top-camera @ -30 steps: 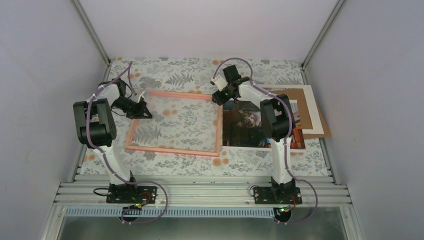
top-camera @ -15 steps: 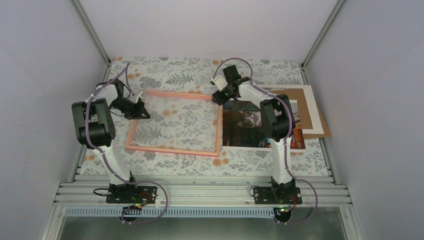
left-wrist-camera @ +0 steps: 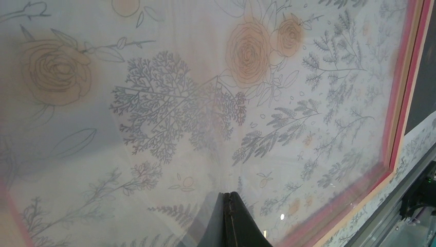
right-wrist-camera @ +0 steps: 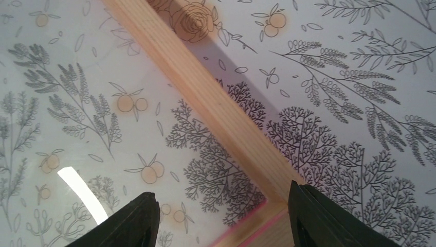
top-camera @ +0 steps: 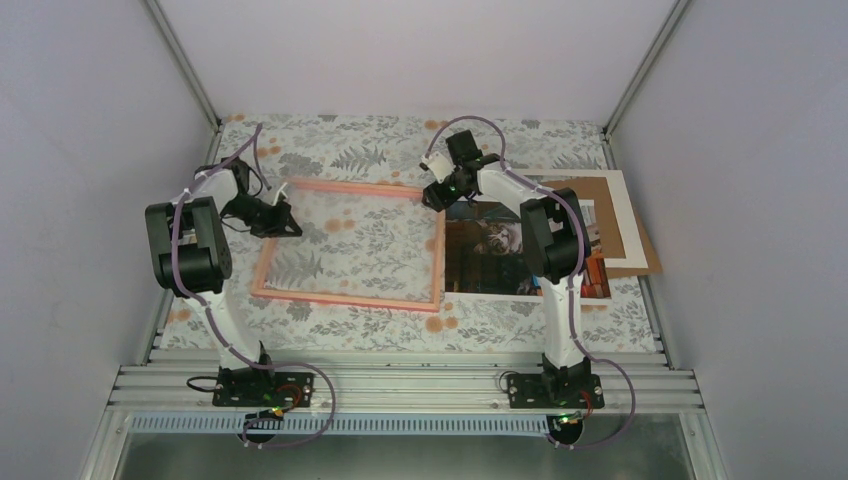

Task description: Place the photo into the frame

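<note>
Frame [top-camera: 345, 301] fills table [top-camera: 340, 145] centre, photo [top-camera: 480, 270] just beside its right edge; open strips on far and near sides.

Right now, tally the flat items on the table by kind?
frame: 1
photo: 1
white mat: 1
brown board: 1
Total: 4

The frame [top-camera: 345, 300] lies left; the photo [top-camera: 485, 255] just beside, right.

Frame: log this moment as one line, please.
frame: on table, empty | photo: outside, right of frame | left tool: shut over pane | right tool: open over frame's far-right corner
</note>
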`<action>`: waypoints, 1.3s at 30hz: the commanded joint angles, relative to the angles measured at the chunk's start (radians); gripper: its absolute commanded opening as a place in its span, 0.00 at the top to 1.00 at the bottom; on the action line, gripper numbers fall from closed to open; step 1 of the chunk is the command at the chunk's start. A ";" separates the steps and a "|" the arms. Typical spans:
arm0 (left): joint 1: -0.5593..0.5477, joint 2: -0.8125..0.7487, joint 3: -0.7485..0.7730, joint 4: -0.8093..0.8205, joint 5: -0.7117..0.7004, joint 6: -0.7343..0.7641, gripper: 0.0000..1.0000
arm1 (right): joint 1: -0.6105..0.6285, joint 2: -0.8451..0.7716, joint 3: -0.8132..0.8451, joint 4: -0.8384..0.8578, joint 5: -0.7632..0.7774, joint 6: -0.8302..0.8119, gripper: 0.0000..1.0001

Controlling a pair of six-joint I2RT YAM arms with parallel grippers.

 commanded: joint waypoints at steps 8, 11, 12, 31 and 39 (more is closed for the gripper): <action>-0.032 -0.021 -0.017 0.074 -0.041 -0.028 0.92 | 0.005 -0.091 -0.045 -0.007 -0.082 -0.002 0.37; -0.038 -0.030 -0.018 0.076 -0.059 -0.033 0.86 | 0.005 -0.111 -0.060 -0.018 -0.115 -0.011 0.37; -0.043 -0.037 -0.019 0.078 -0.067 -0.035 0.83 | 0.005 -0.121 -0.067 -0.021 -0.126 -0.016 0.37; -0.127 -0.169 -0.072 0.134 -0.295 -0.071 0.03 | 0.065 -0.252 -0.242 -0.075 -0.275 -0.139 0.42; -0.145 -0.199 -0.080 0.150 -0.402 -0.083 0.00 | 0.069 -0.265 -0.255 -0.068 -0.271 -0.136 0.42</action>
